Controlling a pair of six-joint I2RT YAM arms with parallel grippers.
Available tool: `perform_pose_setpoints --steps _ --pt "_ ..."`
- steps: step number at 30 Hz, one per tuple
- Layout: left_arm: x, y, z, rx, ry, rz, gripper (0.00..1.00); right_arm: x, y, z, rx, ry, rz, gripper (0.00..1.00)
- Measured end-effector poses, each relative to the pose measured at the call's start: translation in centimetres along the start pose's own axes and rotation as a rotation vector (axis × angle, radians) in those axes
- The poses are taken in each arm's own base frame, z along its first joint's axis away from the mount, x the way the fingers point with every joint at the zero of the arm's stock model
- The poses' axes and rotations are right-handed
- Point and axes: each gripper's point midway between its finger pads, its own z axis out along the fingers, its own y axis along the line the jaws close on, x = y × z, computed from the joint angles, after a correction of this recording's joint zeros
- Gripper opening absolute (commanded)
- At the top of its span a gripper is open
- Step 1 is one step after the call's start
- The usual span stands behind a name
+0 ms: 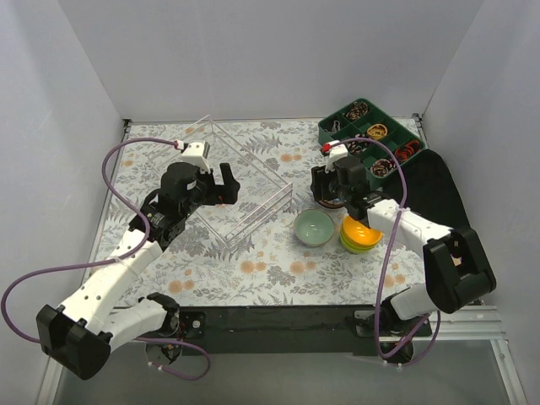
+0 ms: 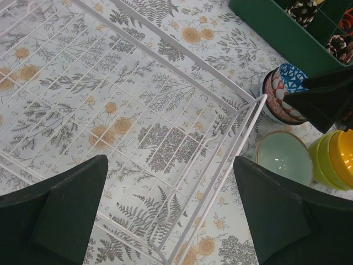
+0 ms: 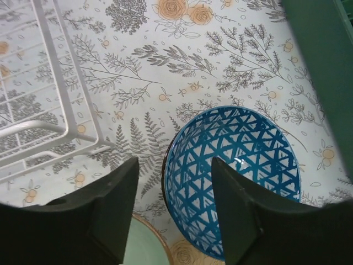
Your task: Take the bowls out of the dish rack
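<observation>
The clear dish rack [image 1: 253, 173] lies mid-table, and the left wrist view shows its wire floor [image 2: 138, 110] bare. My left gripper [image 1: 226, 187] hovers open over it [image 2: 170, 165], empty. A blue-white patterned bowl [image 3: 237, 176] tops a patterned stack [image 2: 282, 91] right of the rack. My right gripper [image 1: 331, 192] is open just above it [image 3: 174, 165], its jaws either side of the bowl's left rim. A pale mint bowl [image 1: 314, 227] sits beside an orange bowl nested in yellow-green ones [image 1: 360, 234].
A dark green compartmented tray [image 1: 371, 135] with small items stands at the back right, close behind the patterned stack. A black cloth [image 1: 434, 190] lies at the right edge. White walls enclose the table on three sides.
</observation>
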Motion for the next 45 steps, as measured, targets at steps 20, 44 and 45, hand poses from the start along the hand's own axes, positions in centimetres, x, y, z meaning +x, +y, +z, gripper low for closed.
perform_pose_setpoints --steps 20,44,45 --pt "0.3 1.9 -1.7 -0.144 0.026 -0.168 0.98 -8.4 -6.0 -14.9 0.291 -0.304 0.077 0.95" --pt "-2.2 6.5 -17.0 -0.164 -0.444 -0.256 0.98 -3.5 -9.4 -32.5 0.464 -0.61 0.226 0.96" --pt "-2.2 6.6 -17.3 -0.17 -0.452 -0.274 0.98 -3.2 -9.4 -32.6 0.467 -0.611 0.245 0.96"
